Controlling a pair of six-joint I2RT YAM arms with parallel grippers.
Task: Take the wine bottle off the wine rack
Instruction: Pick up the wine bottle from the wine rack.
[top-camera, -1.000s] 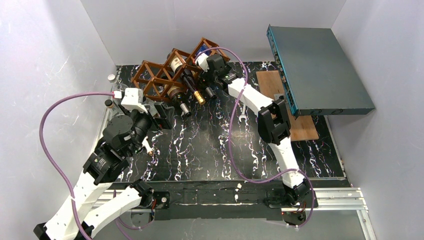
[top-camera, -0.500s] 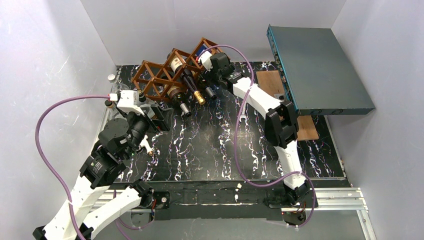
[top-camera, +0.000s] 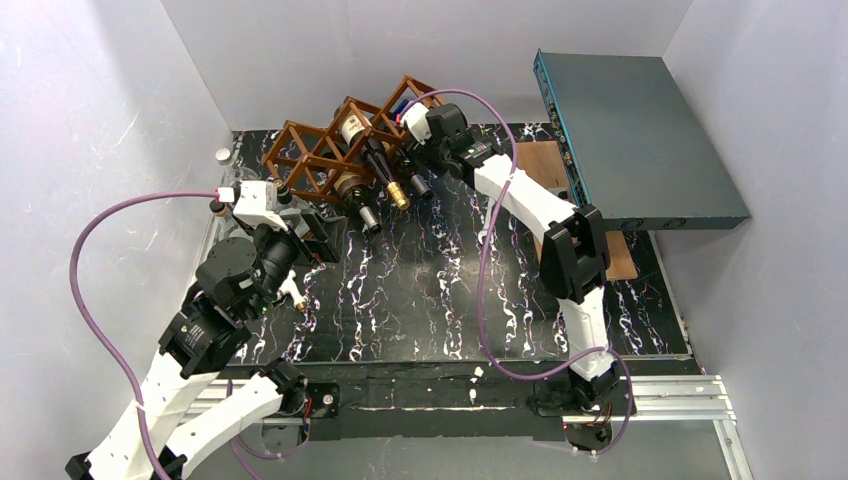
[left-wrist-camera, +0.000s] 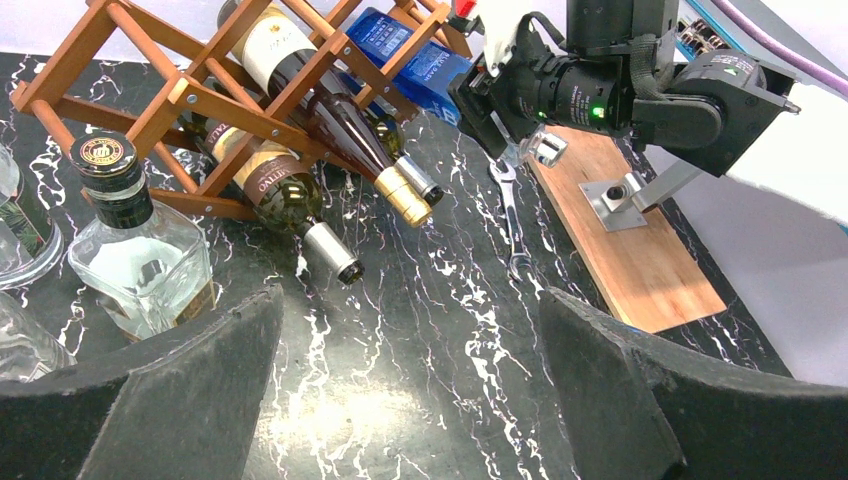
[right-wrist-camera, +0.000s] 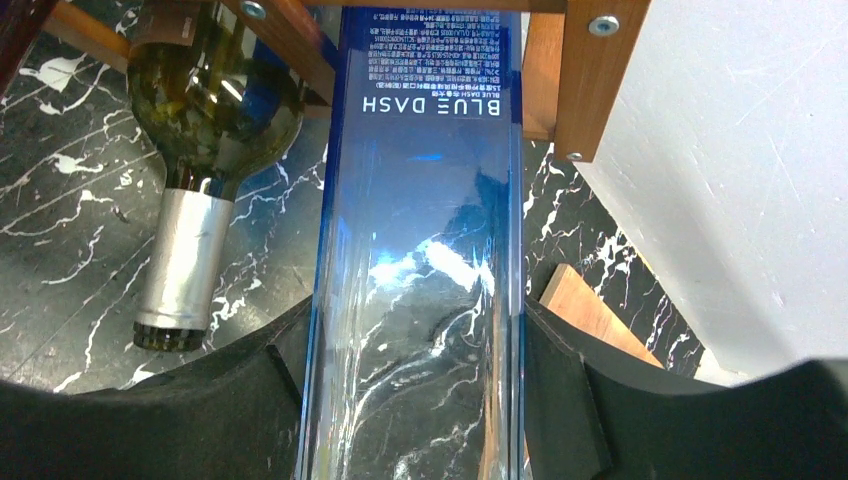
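Black white-veined table (top-camera: 420, 290), white walls (top-camera: 100, 100). Left gripper (left-wrist-camera: 410, 360) spread, empty. Right gripper (right-wrist-camera: 415, 340) clamps blue bottle (right-wrist-camera: 420, 200) in wine rack (left-wrist-camera: 185, 95).

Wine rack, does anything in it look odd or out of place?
Yes: the wine rack holds round wine bottles, but a flat-sided blue bottle in its right-end cell. A wrench lies loose on the table nearby.

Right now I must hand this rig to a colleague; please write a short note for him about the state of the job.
Left gripper: open, empty, over the table in front of the wine rack.
Right gripper: closed on the blue bottle, fingers against both its sides.
Blue bottle: lying in a cell at the rack's right end, partly pulled out.
Done: reach and grasp.
Left: draw the bottle fully out of the rack.
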